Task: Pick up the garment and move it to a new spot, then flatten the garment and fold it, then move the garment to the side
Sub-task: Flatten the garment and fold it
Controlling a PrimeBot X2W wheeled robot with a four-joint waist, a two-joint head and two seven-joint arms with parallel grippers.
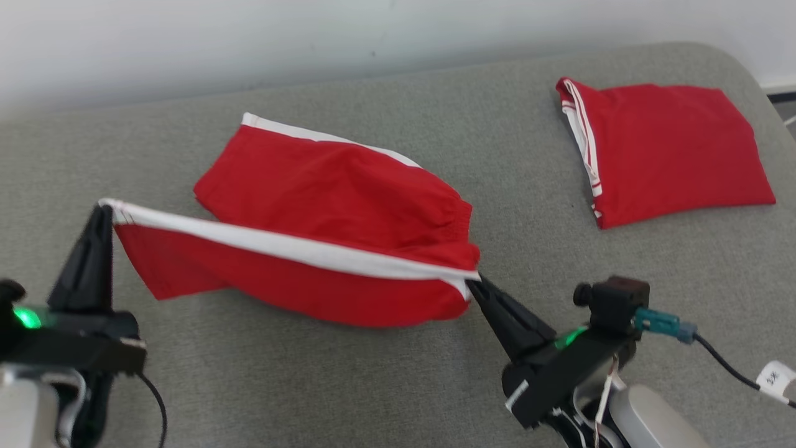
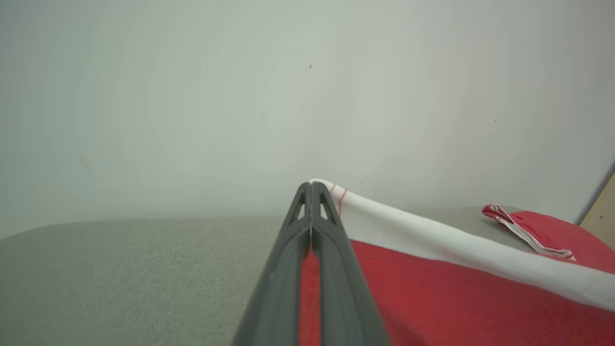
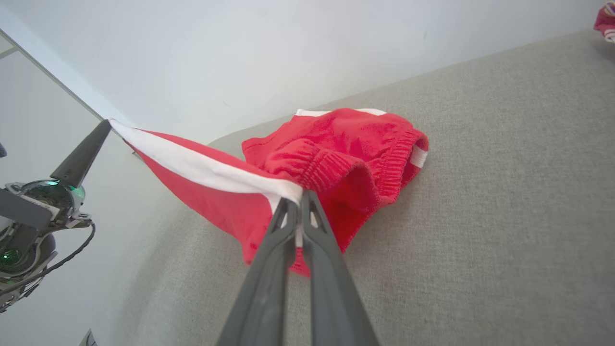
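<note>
Across the head view, a grey fabric-covered surface (image 1: 373, 386) is stretching back to a plain white wall (image 1: 186, 37), and a second red garment (image 1: 671, 149) is lying folded at the far right, well apart. Both arms are reaching in from the bottom corners. The left gripper (image 1: 102, 208) is pointing up, its fingers pressed together on one end of the white stripe (image 1: 280, 246) of the garment (image 1: 336, 205). The right gripper (image 1: 474, 283) is angling up and left, pinched tight on the other end. That red garment is hanging stretched between them, its long axis running left to right and sloping down toward the right gripper, with the rest resting on the surface behind. From the left wrist view, the fingers are clamping the raised white corner, cloth trailing away rightward. From the right wrist view, the closed fingers are gripping the stripe beside the gathered waistband (image 3: 384, 158), while the stripe is rising leftward to the other gripper.
</note>
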